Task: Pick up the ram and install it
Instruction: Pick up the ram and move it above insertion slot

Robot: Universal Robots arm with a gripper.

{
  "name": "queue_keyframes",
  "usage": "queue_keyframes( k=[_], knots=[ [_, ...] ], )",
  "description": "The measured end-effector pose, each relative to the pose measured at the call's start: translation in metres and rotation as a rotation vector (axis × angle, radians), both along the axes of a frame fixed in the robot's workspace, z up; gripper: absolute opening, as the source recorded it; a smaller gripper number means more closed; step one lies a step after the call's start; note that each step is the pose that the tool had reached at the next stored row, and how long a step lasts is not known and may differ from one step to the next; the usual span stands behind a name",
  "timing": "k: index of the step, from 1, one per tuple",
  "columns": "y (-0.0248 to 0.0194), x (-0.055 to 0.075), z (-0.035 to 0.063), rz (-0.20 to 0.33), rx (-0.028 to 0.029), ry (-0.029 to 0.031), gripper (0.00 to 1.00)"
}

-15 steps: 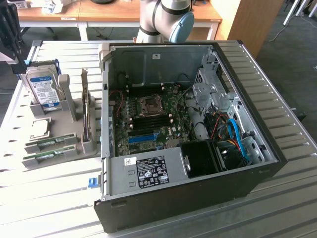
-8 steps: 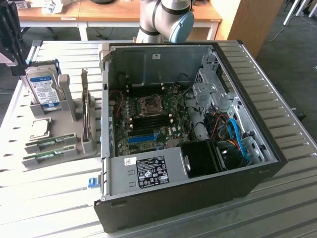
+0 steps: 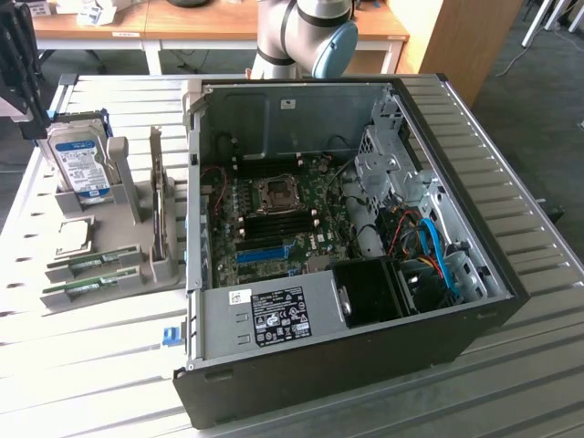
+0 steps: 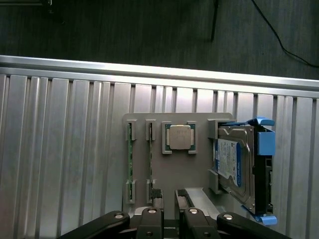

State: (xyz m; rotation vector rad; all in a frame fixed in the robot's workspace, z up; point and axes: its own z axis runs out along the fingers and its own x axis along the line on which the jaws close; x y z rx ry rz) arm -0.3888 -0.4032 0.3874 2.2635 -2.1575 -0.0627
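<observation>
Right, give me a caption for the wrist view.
Gripper, jaws open, hovers over the grey holder carrying two ram sticks, a processor and a hard drive.

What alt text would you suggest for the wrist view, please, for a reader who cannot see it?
The open hand hangs over a grey tray on a ribbed metal table. The tray holds two green ram sticks on edge, a square processor chip and a hard drive in a blue bracket.

Chips on ram sticks (image 4: 130, 159) indistinct; robot arm (image 3: 301, 32) mostly off-frame.
</observation>
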Motion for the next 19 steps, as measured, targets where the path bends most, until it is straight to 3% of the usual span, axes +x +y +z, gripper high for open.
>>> queue_keyframes(
  k=[9,15,19],
  knots=[
    [-0.0069,0.0000,0.0000,0.000,0.0000,0.0001,0.24],
    [-0.0071,0.0000,-0.0002,0.000,0.0001,-0.0001,0.24],
    [-0.0071,0.0000,-0.0057,0.000,0.0000,0.0001,0.24]
  ],
)
